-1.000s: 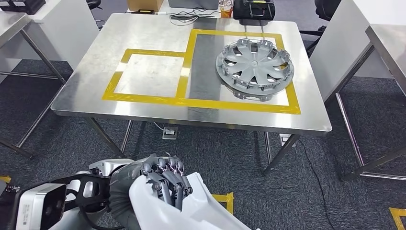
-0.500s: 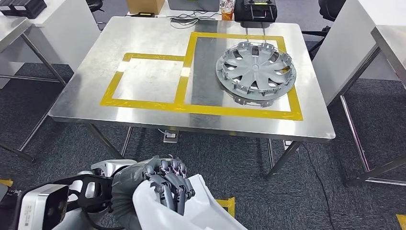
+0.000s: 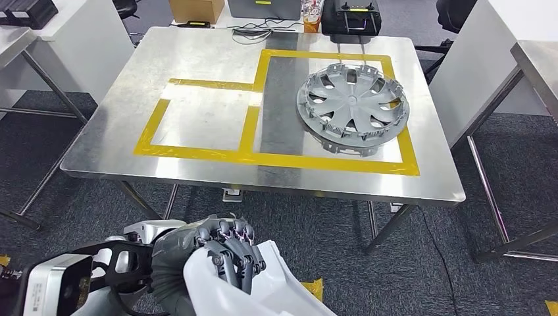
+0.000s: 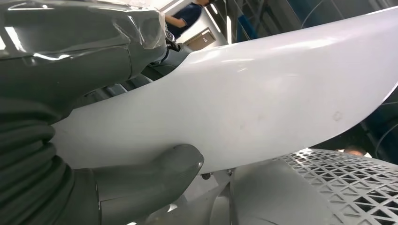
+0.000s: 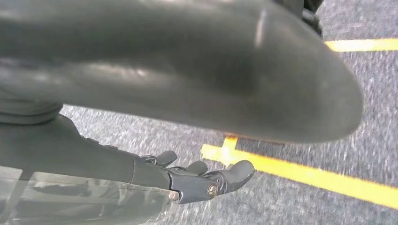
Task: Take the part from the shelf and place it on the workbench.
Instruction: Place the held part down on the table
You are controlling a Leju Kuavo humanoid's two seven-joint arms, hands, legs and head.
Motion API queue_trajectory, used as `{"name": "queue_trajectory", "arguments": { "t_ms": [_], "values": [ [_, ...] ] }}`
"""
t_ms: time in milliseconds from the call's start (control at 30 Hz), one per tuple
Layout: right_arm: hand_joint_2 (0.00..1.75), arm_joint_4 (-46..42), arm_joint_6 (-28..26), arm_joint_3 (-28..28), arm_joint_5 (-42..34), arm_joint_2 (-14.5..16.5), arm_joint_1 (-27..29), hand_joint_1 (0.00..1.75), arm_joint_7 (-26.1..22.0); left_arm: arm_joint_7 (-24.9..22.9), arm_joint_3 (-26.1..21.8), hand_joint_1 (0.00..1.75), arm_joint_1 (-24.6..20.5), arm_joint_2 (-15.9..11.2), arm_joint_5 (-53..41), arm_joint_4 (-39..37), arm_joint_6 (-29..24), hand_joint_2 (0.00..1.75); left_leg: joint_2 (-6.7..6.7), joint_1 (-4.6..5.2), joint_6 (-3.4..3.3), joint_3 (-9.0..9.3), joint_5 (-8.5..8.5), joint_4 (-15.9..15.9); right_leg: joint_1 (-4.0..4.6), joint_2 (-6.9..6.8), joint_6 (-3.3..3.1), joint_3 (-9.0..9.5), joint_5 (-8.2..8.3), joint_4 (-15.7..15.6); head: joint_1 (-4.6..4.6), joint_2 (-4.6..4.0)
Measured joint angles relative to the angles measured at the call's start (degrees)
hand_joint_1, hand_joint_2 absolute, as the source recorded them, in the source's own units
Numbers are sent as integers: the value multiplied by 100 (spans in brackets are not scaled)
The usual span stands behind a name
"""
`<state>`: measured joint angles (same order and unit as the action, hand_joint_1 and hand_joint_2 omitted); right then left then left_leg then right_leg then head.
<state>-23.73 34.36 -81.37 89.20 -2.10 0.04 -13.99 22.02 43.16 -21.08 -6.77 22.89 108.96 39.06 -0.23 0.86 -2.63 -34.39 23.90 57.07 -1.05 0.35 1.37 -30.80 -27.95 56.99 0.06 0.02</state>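
Left hand (image 3: pixel 227 253) grips one white curved part (image 3: pixel 263 289), near-left, below bench (image 3: pixel 99 151) edge; long axis runs near-right to far-left. One grey hubcap (image 3: pixel 352 108) lies flat, far-right on bench. Right hand (image 5: pixel 206 180) hangs over carpet, fingers loosely extended, holding nothing.

The view has edged nearer the workbench (image 3: pixel 99 151) (camera motion, not the table's), bringing its top lower in frame.
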Motion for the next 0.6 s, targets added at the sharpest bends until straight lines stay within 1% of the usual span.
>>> {"name": "queue_trajectory", "arguments": {
  "t_ms": [33,67,100,133,167,200,233,267,300,333,367,400,433,467,500,533,567,600],
  "values": [
    [0,2,0,-1,0,-1,-4,0,0,0,-3,175,-3,8,1,3,0,175,1,-11,-23,59,-11,-70,7,-7,5,-43,-50,104,3,-1],
    [0,3,0,-1,-2,-6,-8,0,0,1,-4,175,-9,16,2,6,0,175,3,-25,-43,121,-22,-138,16,-12,-4,-161,-141,339,9,-1],
    [0,3,-1,-2,-3,-14,-8,0,-1,0,-4,175,-11,22,2,5,0,175,9,-32,-62,156,-18,-176,12,-18,-24,-353,-260,700,15,-1],
    [0,3,-1,-3,-5,-21,-8,0,-1,0,1,175,-11,24,2,2,0,175,11,-31,-81,173,-3,-183,13,-18,-39,-598,-385,1112,19,-1],
    [0,3,-2,-3,-4,-24,-3,0,0,-1,7,175,-6,25,1,-3,0,175,6,-28,-87,186,17,-180,10,-18,-34,-835,-460,1461,24,0],
    [0,4,-2,-4,-2,-25,3,0,1,-2,14,175,2,24,-1,-7,0,175,-3,-26,-89,204,42,-175,1,-19,-2,-994,-449,1633,24,0],
    [0,5,-2,-4,-1,-24,9,0,3,-2,21,175,6,25,-1,-8,0,175,-13,-28,-81,230,74,-166,-12,-20,54,-1040,-340,1577,25,0],
    [0,7,-2,-4,1,-26,11,0,4,-2,27,175,8,26,-1,-9,0,175,-23,-33,-64,266,116,-147,-28,-23,124,-966,-143,1291,25,0],
    [0,8,-2,-4,2,-31,12,0,4,-1,31,175,8,28,-1,-9,0,175,-28,-38,-40,302,169,-118,-47,-30,192,-812,88,869,26,0],
    [0,11,-4,-5,2,-34,9,0,4,-1,32,175,7,31,-1,-9,0,175,-31,-29,-9,323,235,-72,-51,-34,220,-648,267,485,32,0],
    [0,14,-7,-7,1,-38,6,0,2,-1,34,175,5,34,-2,-9,1,175,-32,-19,23,335,296,-31,-53,-38,198,-525,376,213,33,0],
    [0,19,-11,-8,-1,-40,3,0,-4,-2,35,175,1,35,-3,-9,1,175,-30,-8,50,339,345,-1,-46,-38,148,-460,410,83,35,0],
    [0,25,-15,-9,3,-40,0,0,-13,-2,35,175,-4,34,-3,-9,2,175,-28,-2,74,340,381,17,-28,-34,80,-441,390,70,35,0],
    [0,28,-17,-10,6,-40,0,0,-27,-3,35,175,-10,34,-4,-7,2,175,-24,-13,94,349,408,20,-39,-31,22,-434,375,70,32,0],
    [0,32,-17,-10,10,-38,1,0,-41,-4,34,175,-15,33,-4,-2,2,175,-19,-26,120,351,439,43,-46,-27,-16,-417,359,68,32,0],
    [0,33,-17,-10,15,-39,2,0,-54,-5,34,175,-22,32,-5,6,2,175,-15,-39,151,320,500,135,-58,-24,-56,-390,339,66,25,0],
    [0,34,-17,-11,17,-42,0,0,-63,-7,33,175,-29,32,-7,15,-1,175,-13,-52,186,225,605,346,-74,-23,-93,-356,319,62,21,0],
    [0,35,-18,-11,21,-44,-3,0,-69,-9,33,175,-32,30,-11,22,-4,175,-11,-67,221,46,744,689,-71,-22,-122,-325,293,60,15,0]
  ]
}}
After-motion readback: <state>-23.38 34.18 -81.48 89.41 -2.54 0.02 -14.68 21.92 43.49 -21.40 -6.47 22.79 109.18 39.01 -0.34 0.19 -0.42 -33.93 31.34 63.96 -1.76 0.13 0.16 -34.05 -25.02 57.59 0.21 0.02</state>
